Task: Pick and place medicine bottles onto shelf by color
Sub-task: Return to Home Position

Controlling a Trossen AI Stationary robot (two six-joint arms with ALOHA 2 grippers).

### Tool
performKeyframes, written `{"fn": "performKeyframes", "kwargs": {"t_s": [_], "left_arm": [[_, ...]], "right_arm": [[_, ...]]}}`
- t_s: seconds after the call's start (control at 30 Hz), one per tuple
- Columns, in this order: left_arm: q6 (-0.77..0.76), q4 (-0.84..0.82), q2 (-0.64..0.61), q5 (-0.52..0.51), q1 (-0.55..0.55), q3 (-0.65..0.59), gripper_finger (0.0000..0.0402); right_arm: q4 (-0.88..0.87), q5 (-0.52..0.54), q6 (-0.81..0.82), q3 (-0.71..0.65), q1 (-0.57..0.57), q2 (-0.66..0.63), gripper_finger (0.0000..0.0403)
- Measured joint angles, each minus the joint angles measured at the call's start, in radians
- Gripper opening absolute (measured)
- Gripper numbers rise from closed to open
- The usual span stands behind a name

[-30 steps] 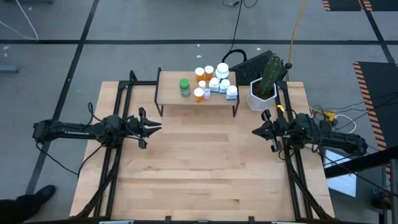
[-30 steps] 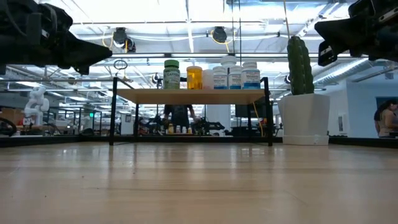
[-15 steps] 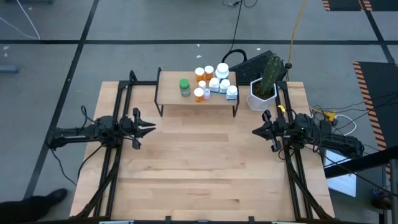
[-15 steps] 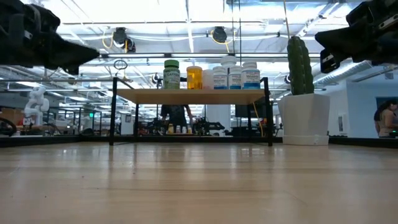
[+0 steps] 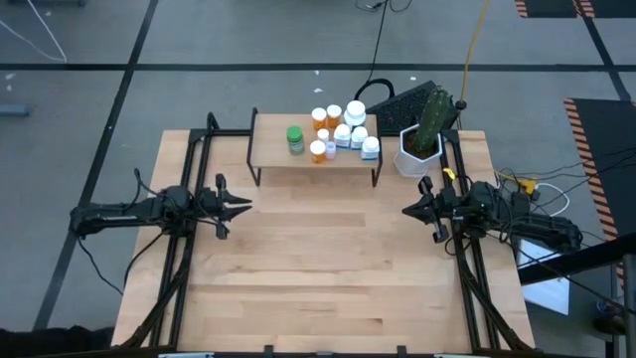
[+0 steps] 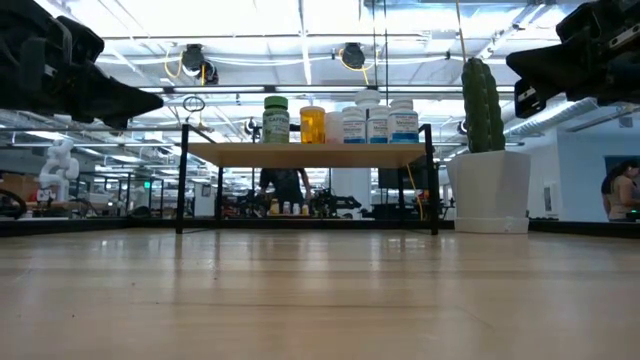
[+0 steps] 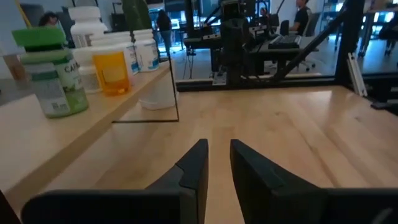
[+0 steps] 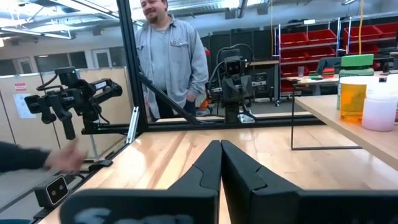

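Observation:
The light-wood shelf [image 5: 270, 154] stands on black legs at the table's far edge. The medicine bottles stand upright on it: a green-capped one [image 5: 295, 139] apart on the left, then orange ones [image 5: 319, 117] and white ones [image 5: 356, 111] clustered on the right, with a tiny purple one [image 5: 330, 149]. My left gripper [image 5: 246, 204] hovers near the table's left side, its fingers a narrow gap apart in the left wrist view [image 7: 219, 146]. My right gripper [image 5: 405, 210] hovers near the right side, shut [image 8: 221, 144]. Both hold nothing.
A white hexagonal pot with a cactus [image 5: 421, 139] stands right of the shelf, and a dark bag-like thing lies behind it. Bare wood [image 5: 318, 259] stretches between the arms and toward the near edge. A person [image 8: 171, 62] stands beyond the table's left side.
My left gripper has drawn back a little toward the table's left edge and then held about level there. The bottles and the shelf have stayed put.

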Motion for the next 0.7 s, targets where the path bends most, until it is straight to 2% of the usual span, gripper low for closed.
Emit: {"fn": "performKeyframes", "kwargs": {"t_s": [0.7], "left_arm": [[-0.024,0.02,0.018,-0.006,0.0,-0.002,0.007]], "right_arm": [[0.003,0.0,0.0,-0.001,0.0,0.0,0.0002]]}}
